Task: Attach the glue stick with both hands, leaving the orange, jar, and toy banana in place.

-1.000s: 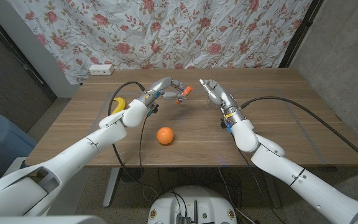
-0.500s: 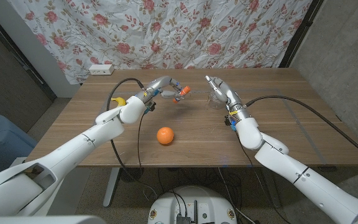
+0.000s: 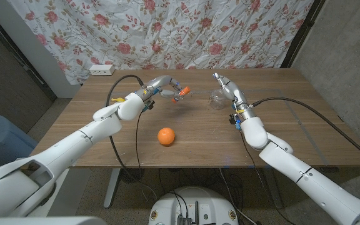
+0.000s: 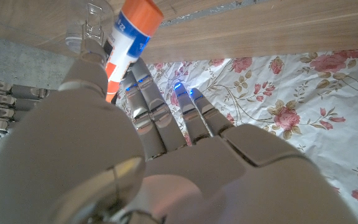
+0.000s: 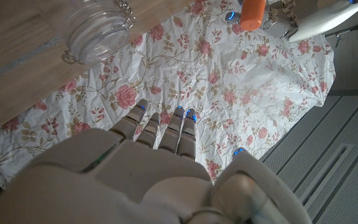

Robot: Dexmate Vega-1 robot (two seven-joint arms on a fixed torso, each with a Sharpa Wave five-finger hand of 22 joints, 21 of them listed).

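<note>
While the left hand (image 3: pixel 161 85) holds the white-and-blue glue stick with an orange cap (image 3: pixel 180 94) raised over the far part of the wooden desk (image 3: pixel 305 125), the stick sits beyond the round orange (image 3: pixel 165 135) and level with the clear glass clip-top jar (image 3: pixel 217 99). Left wrist view: stick pinched between thumb and fingers, orange end pointing away from the palm. Right hand (image 3: pixel 228 89) holds nothing, fingers extended and close together; it hovers just beside the jar, on the side away from the orange, well apart from the stick. I cannot make out a separate cap or second piece for it to bring.

Risks, as judged:
- Right hand passing the jar on its way to the stick could knock it; jar must stay put.
- Pinch is light; a misaligned push could twist the stick loose, dropping it toward the orange.
</note>
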